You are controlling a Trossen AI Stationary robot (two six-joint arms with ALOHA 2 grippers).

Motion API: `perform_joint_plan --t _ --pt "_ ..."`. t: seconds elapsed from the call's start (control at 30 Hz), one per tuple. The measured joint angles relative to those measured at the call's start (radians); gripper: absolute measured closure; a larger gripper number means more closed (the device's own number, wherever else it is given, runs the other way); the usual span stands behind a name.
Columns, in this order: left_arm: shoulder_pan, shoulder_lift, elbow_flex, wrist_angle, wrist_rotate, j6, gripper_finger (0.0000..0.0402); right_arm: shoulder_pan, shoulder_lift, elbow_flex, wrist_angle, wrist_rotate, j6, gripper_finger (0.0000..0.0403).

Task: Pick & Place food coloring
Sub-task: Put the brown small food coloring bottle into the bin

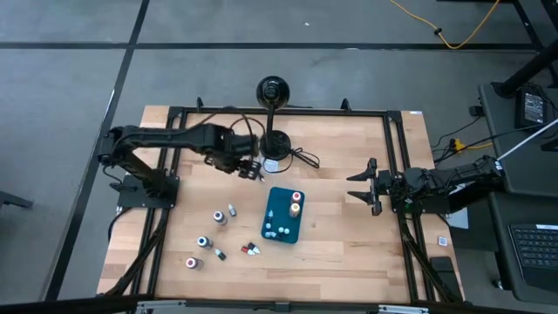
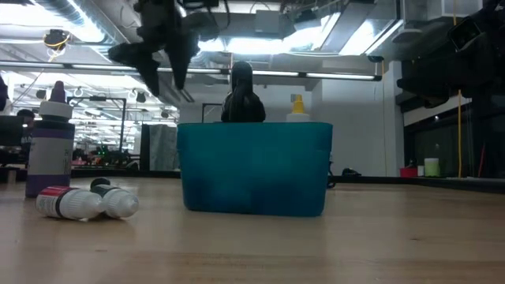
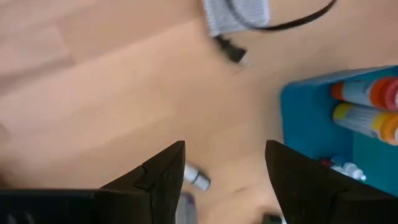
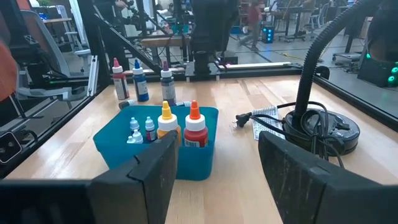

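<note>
High view shows the left gripper (image 1: 254, 168) empty, jaws parted, above bare table beside the teal tray (image 1: 274, 228); descending carelessly could topple its bottles (image 1: 296, 203).

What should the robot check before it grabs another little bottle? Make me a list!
1. Left gripper empty: ok. The left wrist view shows nothing between its fingers.
2. Left gripper open enough: ok, the fingers stand apart.
3. Bottles left to pick: ok. Several food coloring bottles stand or lie on the table, on the left arm's side of the teal tray.
4. Room in the tray: ok. It holds an orange-capped bottle, a yellow-capped bottle and a few small ones, with bare floor showing.
5. Right gripper out of the way: ok, it waits open near the table's right edge.
6. Which bottle is next: cannot tell.
</note>
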Motion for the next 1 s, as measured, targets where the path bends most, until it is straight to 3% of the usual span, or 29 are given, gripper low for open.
perform_joint_plan --t 0.3,0.73,1.0 --pt "0.141 0.060 -0.091 -0.032 0.226 -0.134 0.0177 0.000 0.000 0.000 0.000 0.000 0.000 0.0179" --pt "0.153 0.059 -0.290 0.105 0.428 -0.403 0.0170 0.000 0.000 0.000 0.000 0.000 0.000 0.0179" --pt "0.146 0.059 -0.412 0.295 0.450 -0.526 0.0173 0.000 0.000 0.000 0.000 0.000 0.000 0.0179"
